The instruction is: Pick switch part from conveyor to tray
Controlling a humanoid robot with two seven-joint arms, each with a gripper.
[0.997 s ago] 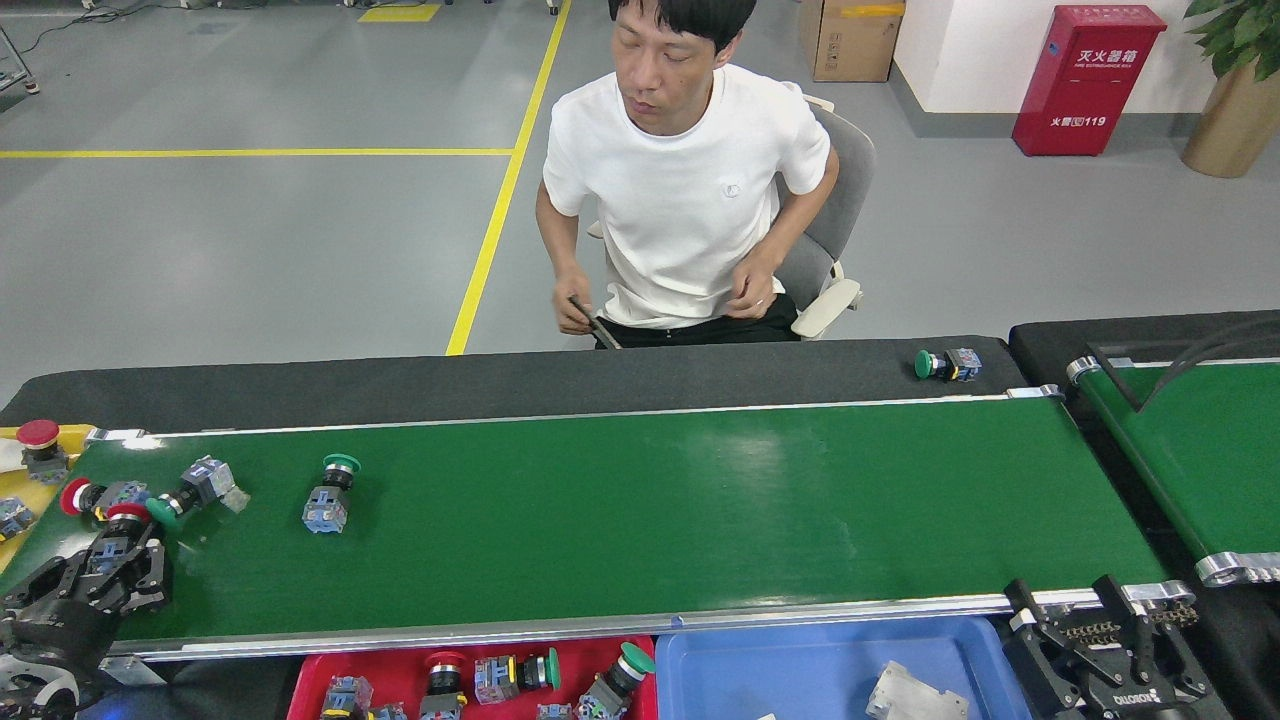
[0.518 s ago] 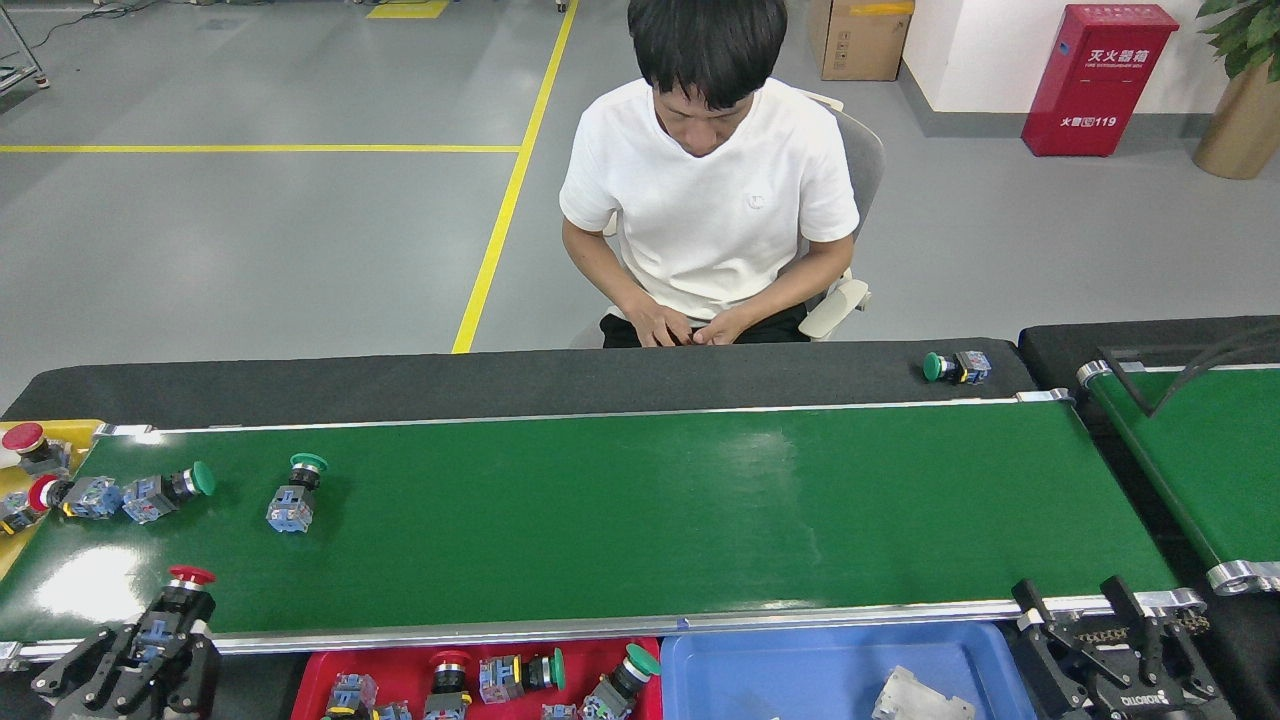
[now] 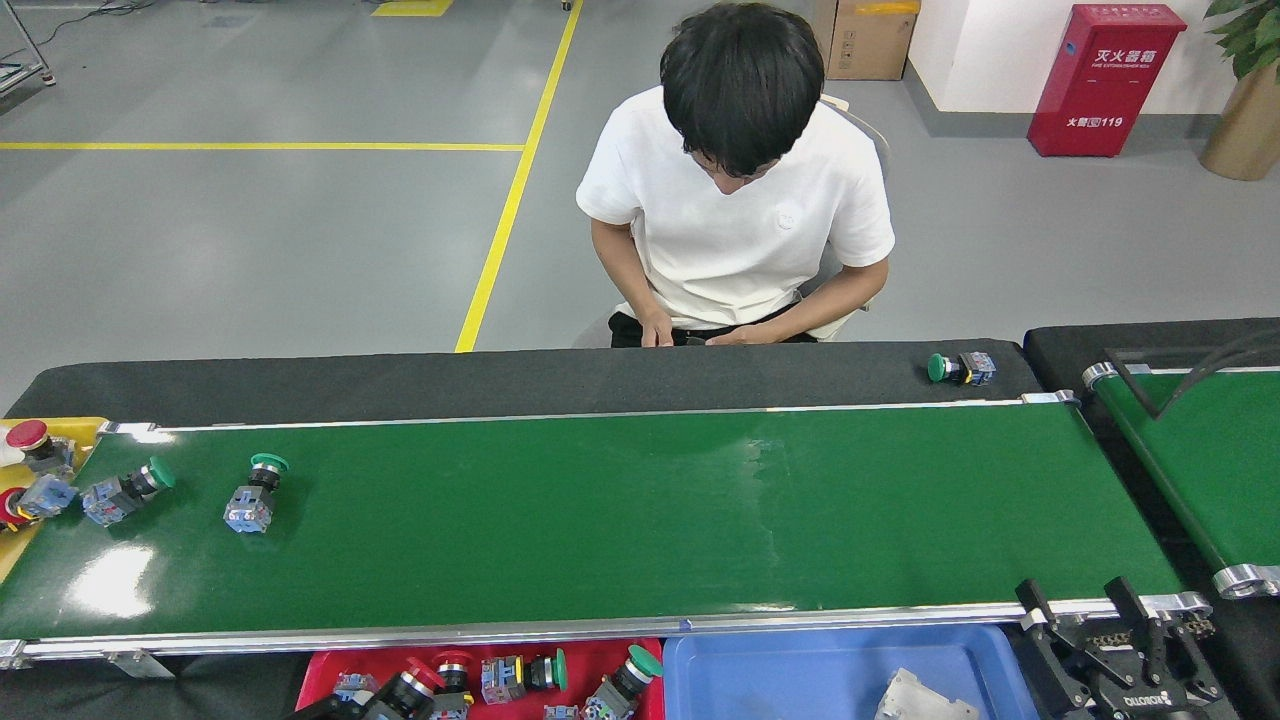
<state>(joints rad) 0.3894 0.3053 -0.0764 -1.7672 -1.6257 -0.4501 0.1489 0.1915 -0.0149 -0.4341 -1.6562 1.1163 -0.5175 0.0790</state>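
The long green conveyor point(image 3: 620, 520) spans the view, and a person in a white shirt point(image 3: 740, 210) sits behind its far edge. Below the near rail, a red tray point(image 3: 600, 660) holding several switches sits beside a blue bin point(image 3: 830, 665). The right gripper point(image 3: 1125, 640) rests at the belt's near right corner, fingers spread. The left gripper point(image 3: 395, 697) is over the red tray, pinching a red-capped switch point(image 3: 418, 680). Two green-capped switches point(image 3: 252, 492) lie near the belt's left end.
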